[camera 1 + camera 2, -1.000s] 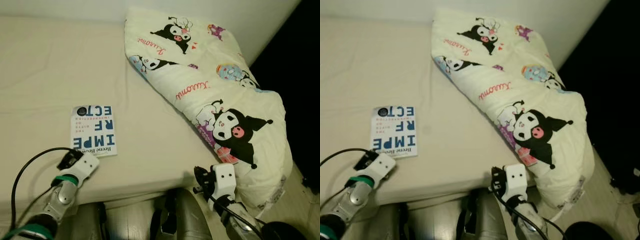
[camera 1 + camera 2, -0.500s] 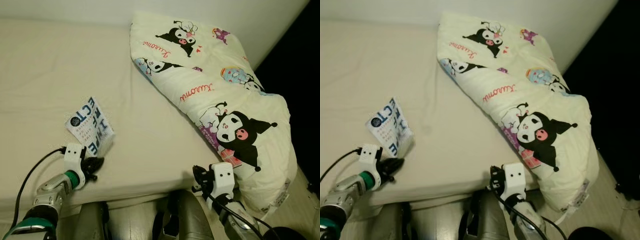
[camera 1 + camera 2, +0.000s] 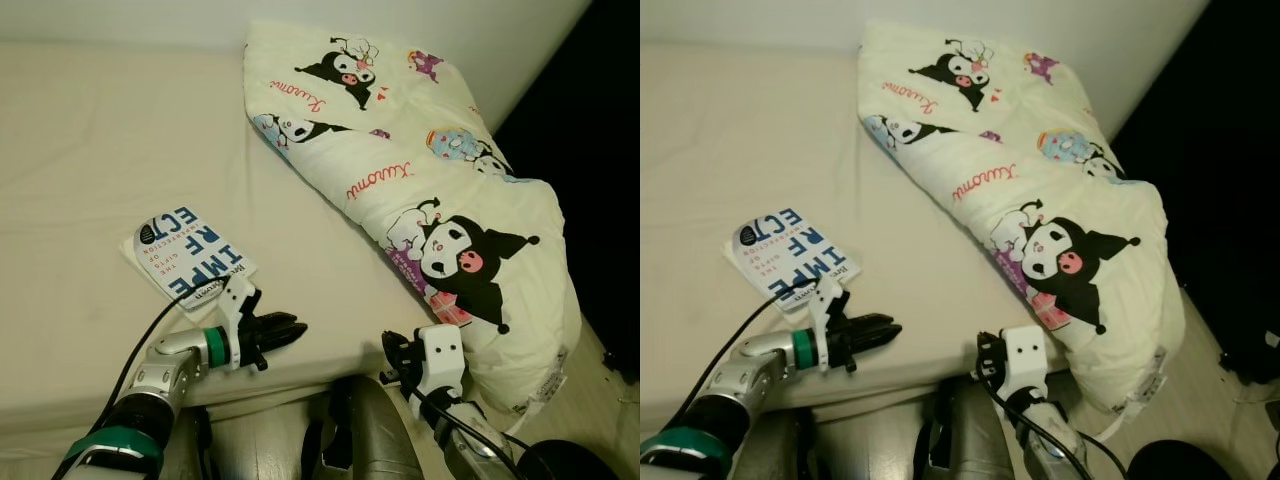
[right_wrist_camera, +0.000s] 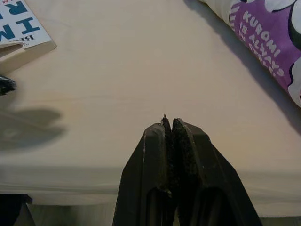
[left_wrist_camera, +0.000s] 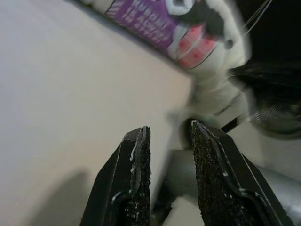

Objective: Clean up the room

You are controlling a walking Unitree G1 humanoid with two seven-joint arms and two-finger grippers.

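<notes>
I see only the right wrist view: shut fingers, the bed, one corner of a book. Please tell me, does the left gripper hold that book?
Observer: No. The left gripper is open and empty. The book lies on the bed next to its wrist.
Operator: Which way does this gripper point?
Observer: Toward the robot's right, away from the book, low over the bed's near edge.
Operator: And the purple print that I see, what is it?
Observer: Part of a duvet with cartoon figures. It lies along the bed's right side and hangs over the near right corner.
</notes>
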